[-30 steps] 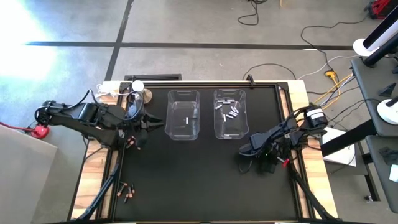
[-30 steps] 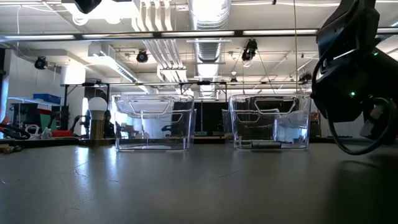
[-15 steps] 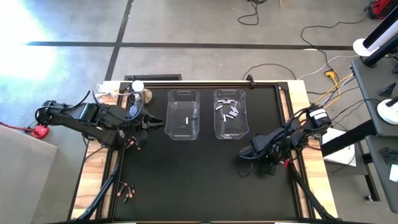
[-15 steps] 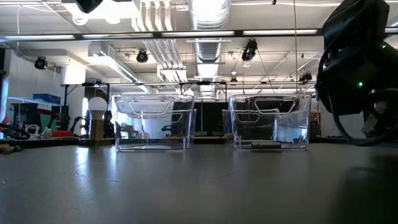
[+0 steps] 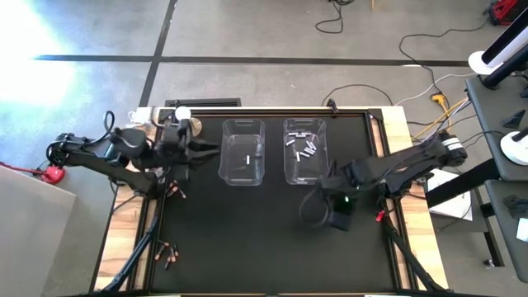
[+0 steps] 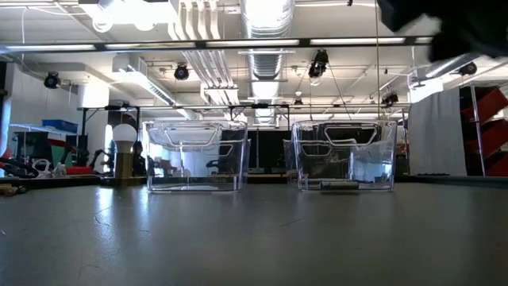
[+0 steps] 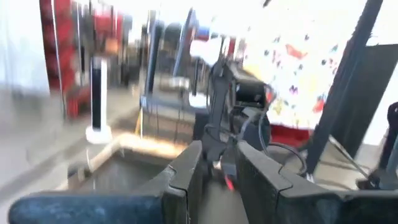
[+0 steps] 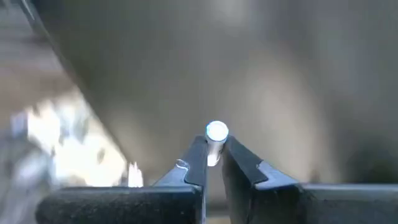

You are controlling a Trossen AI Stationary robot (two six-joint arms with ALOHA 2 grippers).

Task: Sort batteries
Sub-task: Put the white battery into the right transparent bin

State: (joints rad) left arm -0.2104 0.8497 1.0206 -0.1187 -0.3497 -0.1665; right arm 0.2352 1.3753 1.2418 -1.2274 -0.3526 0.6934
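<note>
This is an industrial lab or workshop hall: exposed ceiling ducts (image 6: 262,20), strip lights (image 6: 361,40) and hanging lamps (image 6: 181,71) run overhead. The black table (image 5: 264,239) stands on a bare concrete floor (image 5: 247,29) with loose cables (image 5: 342,16), and equipment stands (image 5: 495,58) sit beyond the right end effector (image 5: 323,183).
</note>
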